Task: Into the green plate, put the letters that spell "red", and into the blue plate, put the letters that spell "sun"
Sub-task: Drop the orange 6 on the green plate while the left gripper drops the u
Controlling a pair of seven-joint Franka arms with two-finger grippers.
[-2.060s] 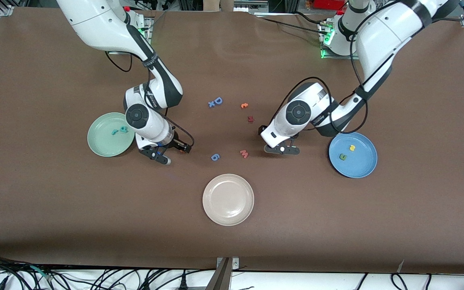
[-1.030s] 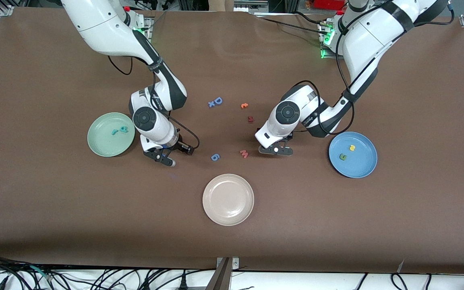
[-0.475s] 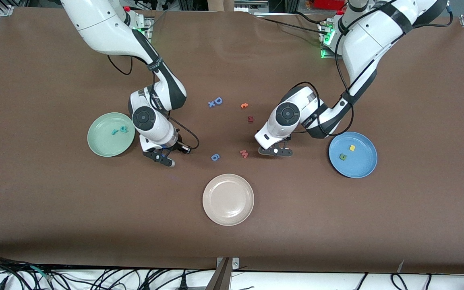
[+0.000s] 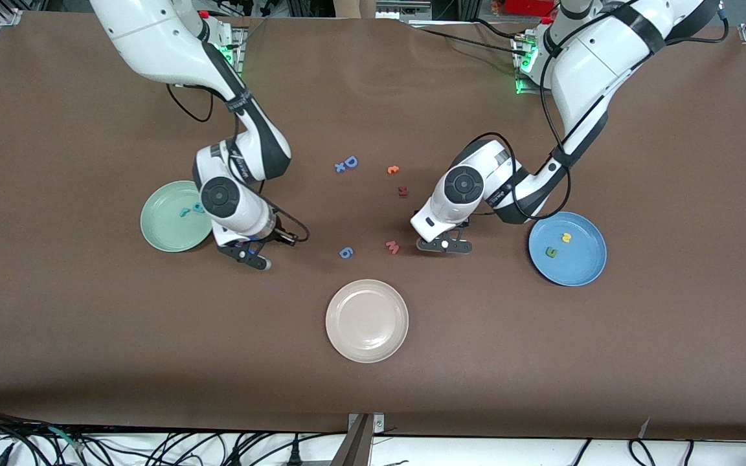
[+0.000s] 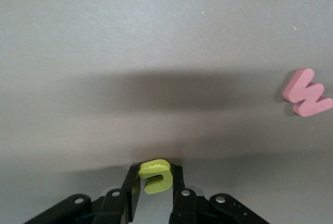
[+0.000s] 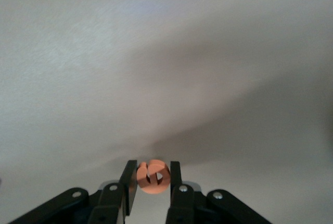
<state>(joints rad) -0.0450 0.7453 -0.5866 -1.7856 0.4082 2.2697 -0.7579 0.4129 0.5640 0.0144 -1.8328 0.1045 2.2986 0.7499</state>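
Both grippers (image 5: 155, 193) (image 6: 152, 187) gripping letters, bare table (image 4: 541, 362) around

Evenly and brightly lit from overhead in the front view; sharp throughout. Soft, short shadows under both arms on the brown table (image 4: 541, 362). Washed-out and pale in both wrist views, with broad diffuse shadow bands across the surface. Slightly soft-focused close to the lens.
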